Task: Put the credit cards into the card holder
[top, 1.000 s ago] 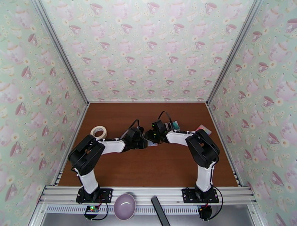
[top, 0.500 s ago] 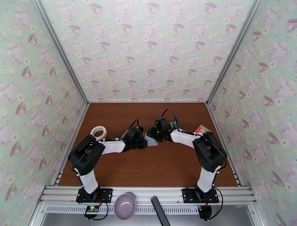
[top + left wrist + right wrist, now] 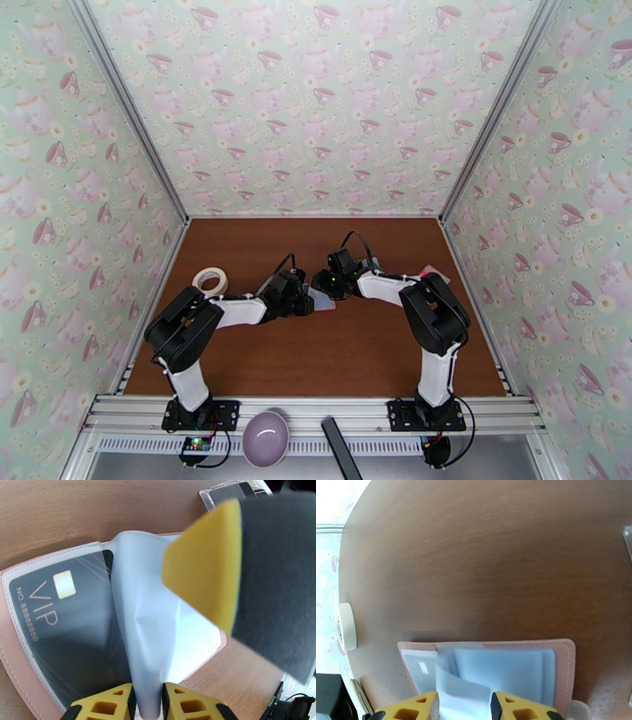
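The left gripper (image 3: 147, 695) was pinched shut on a clear pocket leaf of the card holder (image 3: 565, 669). The holder lay open on the table (image 3: 474, 551) between the arms, with a black VIP card (image 3: 67, 634) already in a sleeve. The right gripper (image 3: 463, 701) straddled another leaf with its jaws partly apart, and whether it gripped could not be told. The leaves looked limp and slick. The cards looked stiff and light, best nipped by a short edge. A tape roll (image 3: 345, 627) lay beyond.

Card holder (image 3: 321, 300) mid-table, card (image 3: 59, 610) in its pocket; tape roll (image 3: 210, 280) leftward
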